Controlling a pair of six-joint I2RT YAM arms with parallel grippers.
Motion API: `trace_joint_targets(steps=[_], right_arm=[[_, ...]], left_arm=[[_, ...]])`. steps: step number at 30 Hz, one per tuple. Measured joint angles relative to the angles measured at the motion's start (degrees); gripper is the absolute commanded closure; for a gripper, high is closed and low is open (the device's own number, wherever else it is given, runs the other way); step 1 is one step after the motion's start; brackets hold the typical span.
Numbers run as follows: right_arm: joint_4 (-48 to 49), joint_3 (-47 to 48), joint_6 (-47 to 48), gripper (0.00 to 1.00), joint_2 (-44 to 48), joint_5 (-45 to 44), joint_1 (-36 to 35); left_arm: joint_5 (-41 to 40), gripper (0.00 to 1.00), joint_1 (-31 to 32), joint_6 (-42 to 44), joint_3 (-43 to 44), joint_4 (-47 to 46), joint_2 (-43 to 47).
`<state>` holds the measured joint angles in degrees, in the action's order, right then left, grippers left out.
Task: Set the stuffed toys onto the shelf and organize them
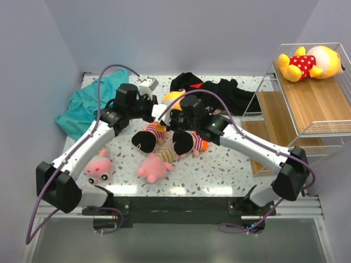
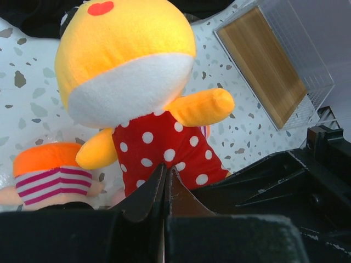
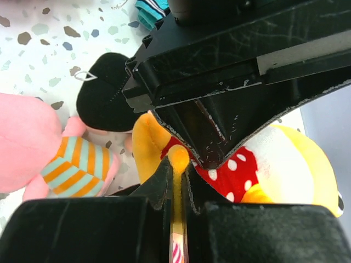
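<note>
Far left of the shelf (image 1: 307, 104): teal shirt (image 1: 82, 112), pink pig (image 1: 98, 167). Left gripper (image 2: 164, 178), fingers together at the red dotted top of a yellow-orange bear (image 2: 131, 71) mid-table, left of the shelf; can't tell if cloth is pinched. Black-haired dolls (image 1: 147, 139) and striped pig (image 1: 155, 166) crowd beside it. Right gripper (image 3: 176, 170) clamped on the bear's orange limb. Black garment (image 1: 219, 90) behind. Second bear (image 1: 310, 62) lies on the shelf's top board.

We log the shelf (image 1: 307, 104) at the right edge of the table (image 1: 219, 175), shelf bear (image 1: 307, 61) on its top tier. At centre, table bear (image 1: 171, 98); left doll (image 1: 147, 139), right doll (image 1: 186, 143) before it; mid pig (image 1: 155, 164), left pig (image 1: 98, 167) nearer. Shirt (image 1: 88, 107) far left, garment (image 1: 219, 87) far centre.
</note>
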<state>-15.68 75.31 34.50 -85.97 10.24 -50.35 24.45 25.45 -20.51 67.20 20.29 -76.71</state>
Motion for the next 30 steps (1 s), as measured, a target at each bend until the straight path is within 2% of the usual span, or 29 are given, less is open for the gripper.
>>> trace_joint_targets(steps=[1,2,4,5,8,10,11,13,20,25,30], right_arm=[[0.0,0.0,-0.4,1.00,0.1,-0.1,0.0],[0.0,0.0,-0.6,1.00,0.2,-0.1,0.0],[-0.2,0.0,-1.9,1.00,1.0,-0.2,0.0],[-0.3,0.0,-2.6,1.00,1.7,-0.2,0.0],[-1.1,0.0,-4.8,1.00,5.3,-0.3,0.0],[-1.3,0.0,-6.2,1.00,8.6,-0.6,0.0],[-1.4,0.1,-6.7,1.00,10.1,-0.9,0.0],[-2.3,1.1,-7.6,1.00,12.3,-2.3,-0.1],[-9.0,10.4,-12.8,1.00,13.4,-7.9,-0.1],[-10.9,16.3,-16.1,1.00,16.0,-14.1,-0.2],[-11.1,23.2,-15.8,1.00,19.9,-21.5,-0.2]], left_arm=[[0.1,0.85,-0.1,-0.1,-0.2,-0.1,0.2],[0.3,0.68,-0.3,-0.4,-0.2,0.0,0.3],[0.5,0.48,-0.8,-0.7,-0.2,-0.2,0.5],[0.7,0.34,-1.2,-1.6,-0.2,-0.2,0.7],[0.7,0.17,-2.2,-2.7,0.2,0.0,1.5],[0.2,0.12,-2.6,-3.2,1.5,0.7,2.1],[-0.3,0.04,-2.7,-3.5,2.5,0.9,2.5],[-1.3,0.00,-2.8,-4.1,4.6,1.2,3.6],[-8.9,0.00,-2.9,-4.0,6.5,2.0,7.4],[-17.7,0.00,-2.9,-3.6,3.4,2.0,9.3],[-21.8,0.00,-2.9,-2.4,0.4,2.3,9.0]])
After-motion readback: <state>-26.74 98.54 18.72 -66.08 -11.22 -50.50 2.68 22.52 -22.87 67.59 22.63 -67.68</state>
